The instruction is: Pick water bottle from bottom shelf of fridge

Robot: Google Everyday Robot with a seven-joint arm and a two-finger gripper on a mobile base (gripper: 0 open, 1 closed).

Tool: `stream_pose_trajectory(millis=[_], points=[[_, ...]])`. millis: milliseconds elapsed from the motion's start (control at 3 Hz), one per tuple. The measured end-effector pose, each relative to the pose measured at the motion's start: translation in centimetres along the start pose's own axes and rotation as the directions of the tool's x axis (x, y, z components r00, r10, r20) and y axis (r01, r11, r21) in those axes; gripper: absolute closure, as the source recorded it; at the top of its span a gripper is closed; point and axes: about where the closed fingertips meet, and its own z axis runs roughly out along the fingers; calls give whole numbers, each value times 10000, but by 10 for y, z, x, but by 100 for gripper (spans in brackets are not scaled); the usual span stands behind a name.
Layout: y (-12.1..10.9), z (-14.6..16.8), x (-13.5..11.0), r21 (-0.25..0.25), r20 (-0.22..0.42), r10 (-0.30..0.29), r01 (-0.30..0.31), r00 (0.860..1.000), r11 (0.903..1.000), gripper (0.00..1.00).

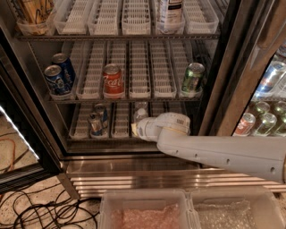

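Fridge: tall display cooler (134, 178) with a black door frame, wire racks and a ribbed stainless-steel base; its door is open.
Bottom shelf: lowest dark wire rack (119, 121) with white slotted lane trays.
Water bottle: small clear plastic bottle (140, 112) with a white cap, upright in a middle lane of the bottom shelf.
Gripper: white-armed gripper (138, 129) reaches in from the right, at the front of the bottle's lane and overlapping its lower part.
Claw state: cannot tell.
Bottom-shelf neighbours: two silver-blue cans (97, 120), two lanes left of the bottle.
Middle rack: two blue cans (58, 74) left, red cola can (113, 80) centre, green can (193, 77) right.
Top rack: big white-labelled bottle (170, 10).
Foreground: two clear plastic bins (147, 199); black cables (42, 210) on the floor.
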Motion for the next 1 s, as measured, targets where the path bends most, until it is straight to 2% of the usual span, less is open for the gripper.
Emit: stream_pose_trajectory(millis=[1000], points=[[-1,-11,-1,199,-24,-156,156,9999,9997,100]])
